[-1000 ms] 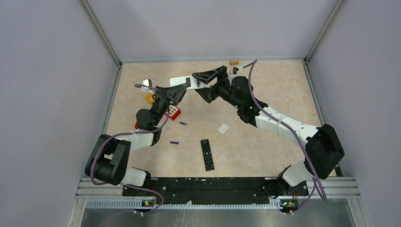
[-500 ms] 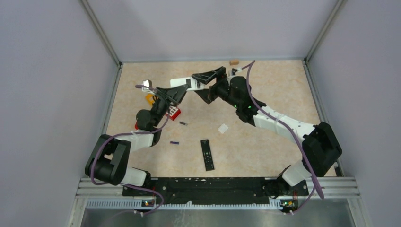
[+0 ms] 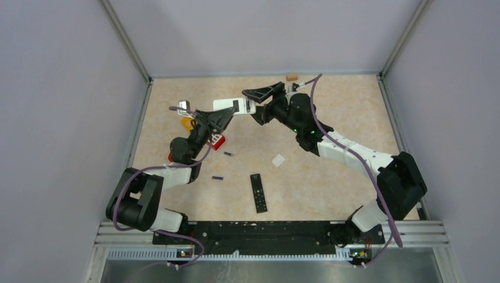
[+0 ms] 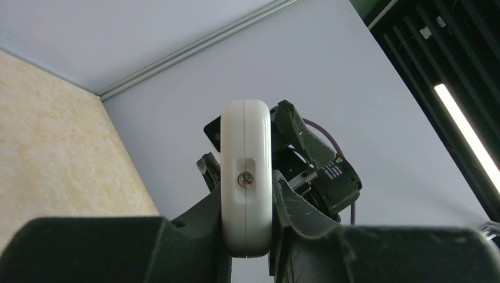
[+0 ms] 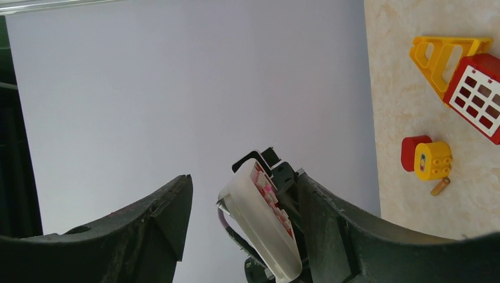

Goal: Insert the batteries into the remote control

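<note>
My left gripper (image 3: 223, 117) is shut on a white remote (image 3: 233, 106) and holds it up off the table; in the left wrist view the remote (image 4: 246, 177) stands edge-on between the fingers. My right gripper (image 3: 250, 106) is open, with its jaws either side of the remote's free end. In the right wrist view the remote (image 5: 262, 221) shows pink and red buttons and lies close to the right finger (image 5: 330, 218). Two small dark batteries (image 3: 229, 154) (image 3: 217, 177) lie on the table. A third is not in view.
A black remote (image 3: 257, 193) lies near the front middle. A small white square (image 3: 278, 160) lies to its right. Toy blocks in yellow and red (image 3: 188, 122) (image 3: 217, 140) sit under the left arm, and also show in the right wrist view (image 5: 471, 94). A wooden block (image 3: 291, 76) is at the back.
My right gripper has shifted a little to the right around the end of the white remote. The remote has shifted slightly. My left arm has hardly moved.
</note>
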You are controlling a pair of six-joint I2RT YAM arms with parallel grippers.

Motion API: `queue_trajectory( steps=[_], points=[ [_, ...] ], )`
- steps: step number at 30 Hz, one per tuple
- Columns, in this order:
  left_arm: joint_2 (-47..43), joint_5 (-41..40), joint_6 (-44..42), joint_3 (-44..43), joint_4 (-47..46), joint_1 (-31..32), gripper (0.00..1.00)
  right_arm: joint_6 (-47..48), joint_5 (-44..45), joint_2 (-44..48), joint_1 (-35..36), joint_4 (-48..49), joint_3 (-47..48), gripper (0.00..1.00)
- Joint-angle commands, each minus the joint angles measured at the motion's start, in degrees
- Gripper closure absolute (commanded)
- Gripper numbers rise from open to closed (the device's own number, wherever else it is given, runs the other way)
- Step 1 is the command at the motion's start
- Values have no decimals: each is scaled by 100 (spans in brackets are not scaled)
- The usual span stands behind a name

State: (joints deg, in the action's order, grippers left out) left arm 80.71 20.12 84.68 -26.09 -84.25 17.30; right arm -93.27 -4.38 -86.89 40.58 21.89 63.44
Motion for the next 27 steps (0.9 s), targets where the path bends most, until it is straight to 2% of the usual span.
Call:
queue_trajectory(
  steps=[1,15,19,24,27],
  points=[
    [-214,132,-172,38,-856,-8,100,-90,-85,80,-52,392,160,35],
    [-198,82,-88,-49,-825,-7,100,-80,-204,25,-56,551,108,67],
    [-216,83,37,-173,-489,-7,100,-14,-227,10,-59,550,108,69],
    [-334,62,91,-292,-177,-7,100,98,-481,-58,-113,475,160,82],
    [-446,83,84,-400,171,-14,100,227,-581,-73,-133,368,207,84]
  ],
)
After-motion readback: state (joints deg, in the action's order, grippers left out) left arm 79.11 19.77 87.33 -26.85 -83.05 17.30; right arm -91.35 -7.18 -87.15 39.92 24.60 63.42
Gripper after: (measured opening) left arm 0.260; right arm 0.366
